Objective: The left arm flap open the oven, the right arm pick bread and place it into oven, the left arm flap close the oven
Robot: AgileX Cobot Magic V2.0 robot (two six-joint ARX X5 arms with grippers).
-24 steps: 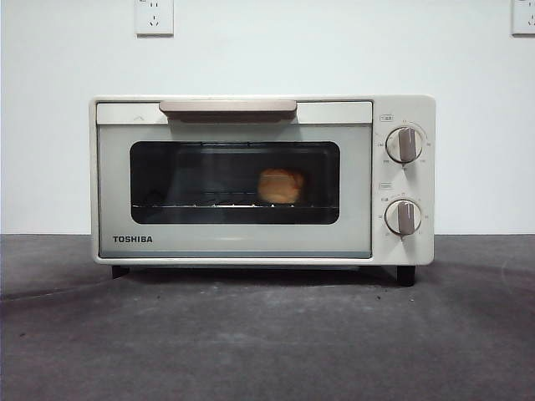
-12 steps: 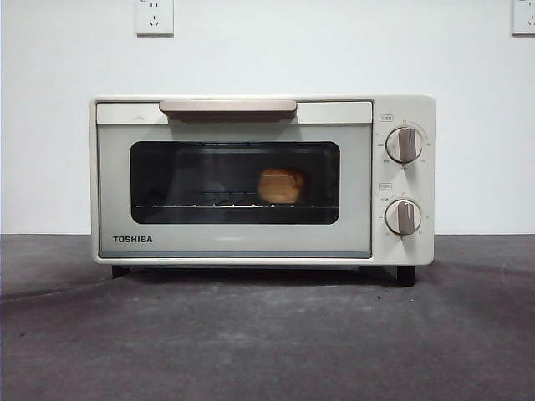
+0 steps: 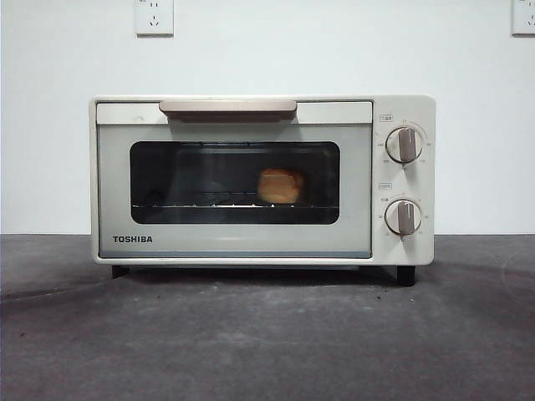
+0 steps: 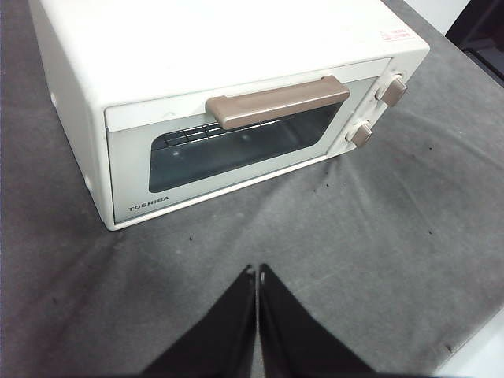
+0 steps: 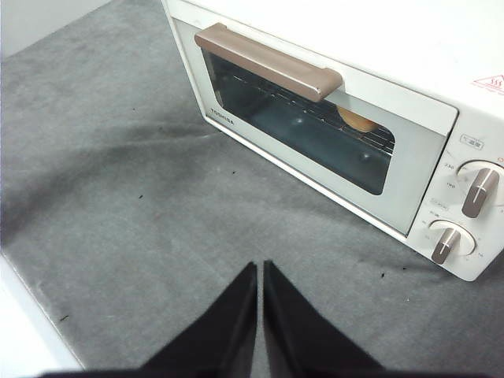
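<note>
Front view: bread (image 3: 280, 185) inside shut oven (image 3: 262, 180).

Smooth cream oven (image 3: 401, 113) shell, glossy dark glass window (image 3: 201, 180), matt beige handle (image 3: 227, 107), rough grey cloth table cover (image 3: 267, 342).

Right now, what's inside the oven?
Through the shut door's window of the oven, the bread sits on the wire rack, toward the knob side. The door frame hides the rest of the cavity.
</note>
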